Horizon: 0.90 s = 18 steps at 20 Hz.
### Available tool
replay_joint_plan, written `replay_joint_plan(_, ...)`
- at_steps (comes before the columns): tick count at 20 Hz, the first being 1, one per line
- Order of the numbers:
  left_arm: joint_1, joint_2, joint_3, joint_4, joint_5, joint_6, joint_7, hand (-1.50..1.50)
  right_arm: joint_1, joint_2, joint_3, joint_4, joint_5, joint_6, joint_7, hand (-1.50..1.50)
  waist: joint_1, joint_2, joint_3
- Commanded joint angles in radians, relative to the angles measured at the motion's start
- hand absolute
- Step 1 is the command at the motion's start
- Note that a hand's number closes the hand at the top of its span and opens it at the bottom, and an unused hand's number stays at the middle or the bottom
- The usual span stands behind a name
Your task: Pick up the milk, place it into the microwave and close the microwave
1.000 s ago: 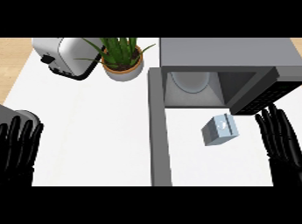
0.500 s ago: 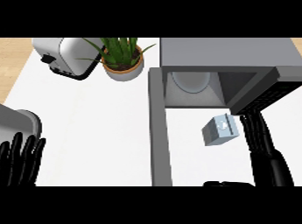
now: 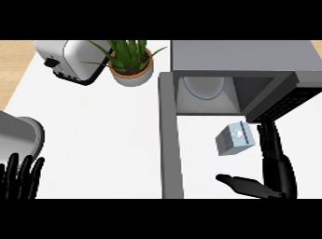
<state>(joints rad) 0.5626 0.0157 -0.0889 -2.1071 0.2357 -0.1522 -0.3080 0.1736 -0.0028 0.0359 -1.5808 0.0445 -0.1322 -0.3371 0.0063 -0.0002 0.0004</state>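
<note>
The milk carton (image 3: 233,139) stood on the worktop (image 3: 101,135) at centre right, below the open microwave (image 3: 239,79); the right hand (image 3: 272,161) was spread open just beside it, holding nothing; the left hand (image 3: 17,177) rested open at lower left

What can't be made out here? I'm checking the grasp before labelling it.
Head view only:
- Contact between the black right hand and the small grey-blue milk carton: its fingers lie alongside, so touch cannot be confirmed.
- Black left hand: palm cut off by the lower edge.
- Open grey microwave: the cavity's depth is shadowed.
- Chrome toaster: partly behind the potted plant's leaves.
</note>
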Motion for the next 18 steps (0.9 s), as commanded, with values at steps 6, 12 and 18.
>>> replay_joint_plan(6,0.067,0.011,0.016,-0.040,0.031,-0.037,-0.003,-1.50,-0.137,-0.038,-0.109,0.351,-0.026,0.007,-0.214,-1.50,0.003,0.000,0.000)
replay_joint_plan(12,0.035,0.033,0.074,-0.017,0.058,-0.044,-0.013,-1.50,-0.228,-0.069,-0.172,0.567,-0.058,0.055,-0.352,-1.50,0.002,0.001,0.000)
replay_joint_plan(18,0.040,-0.015,-0.069,0.045,-0.071,0.030,-0.104,-1.50,-0.226,-0.080,-0.181,0.654,-0.052,0.067,-0.446,-1.50,-0.001,0.000,0.000)
